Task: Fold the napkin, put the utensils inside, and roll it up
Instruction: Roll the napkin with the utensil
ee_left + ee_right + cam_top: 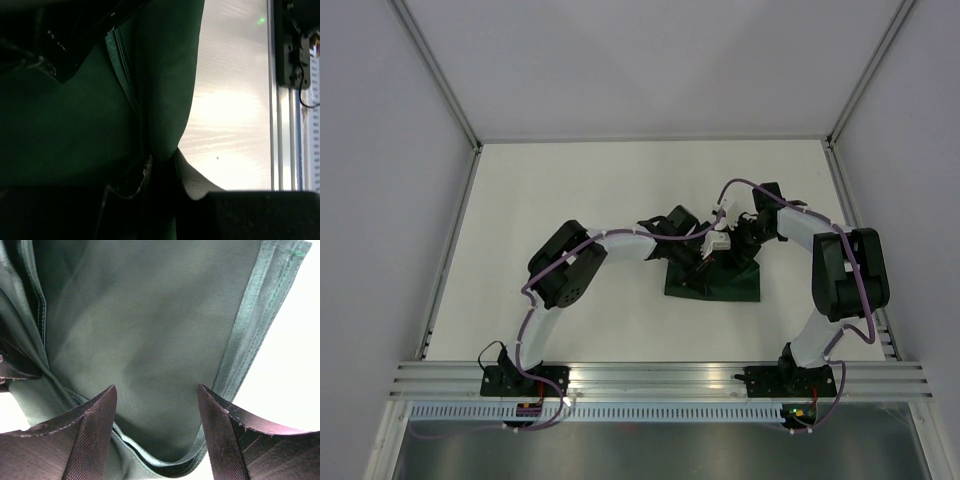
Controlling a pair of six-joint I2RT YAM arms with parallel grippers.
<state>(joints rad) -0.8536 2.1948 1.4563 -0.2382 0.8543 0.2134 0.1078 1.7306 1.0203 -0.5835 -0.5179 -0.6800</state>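
Left gripper (692,256): pinched onto a raised fold of the napkin (722,285), probably to carry it over. Right gripper (156,388): fingers spread wide, straddling the hem. Napkin: bunched at the middle of the table (570,190). Utensils: none visible.

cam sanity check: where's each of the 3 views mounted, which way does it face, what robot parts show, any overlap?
Top external: above and behind the bases, looking down on the table; left arm and right arm show whole, meeting over the napkin.
Left wrist: close over napkin folds, facing back toward the near-edge rail; own dark fingers at frame's bottom.
Right wrist: looks along its spread fingers onto the napkin's hem.
Shared: the napkin, in all three.
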